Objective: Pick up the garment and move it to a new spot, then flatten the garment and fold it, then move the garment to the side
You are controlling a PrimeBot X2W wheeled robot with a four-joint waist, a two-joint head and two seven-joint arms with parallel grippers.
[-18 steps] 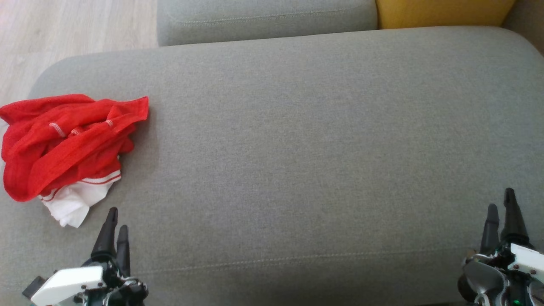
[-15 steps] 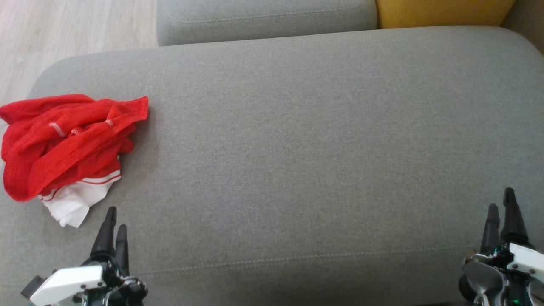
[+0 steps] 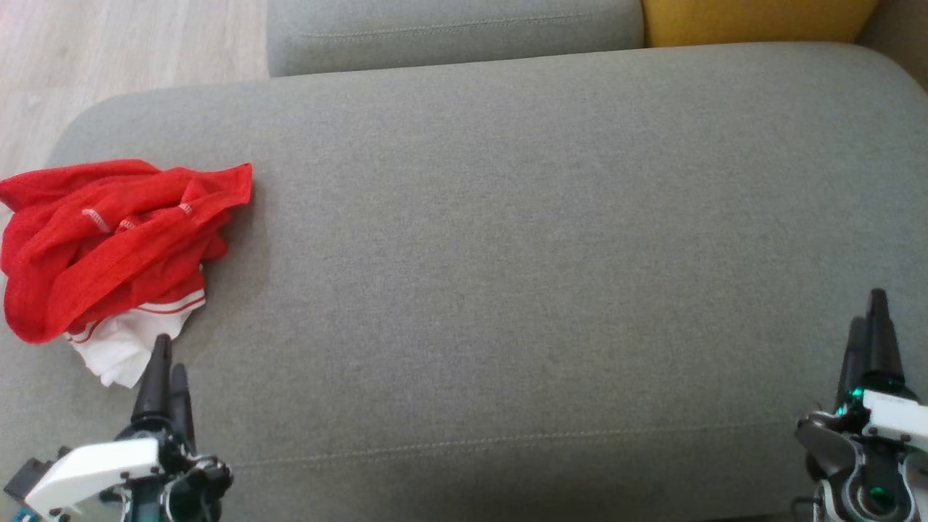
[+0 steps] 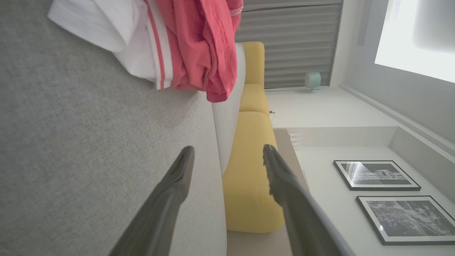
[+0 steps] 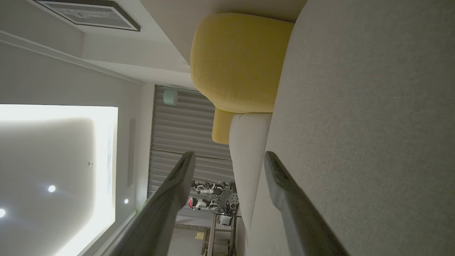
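Crumpled red-and-white garment (image 3: 109, 232) at the left end of a grey sofa seat (image 3: 507, 254); pale wood floor (image 3: 109, 43) and a yellow cushion (image 3: 754, 22) lie beyond. Left gripper (image 3: 169, 354), jaws apart and empty, sits just beside the white hem; right gripper (image 3: 868, 307), likewise spread, is at the seat's right end. Framed pictures (image 4: 376, 176) hang on a white wall.

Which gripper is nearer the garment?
The left gripper: it sits just below the white edge of the garment, while the right gripper is far off across the grey cushion.
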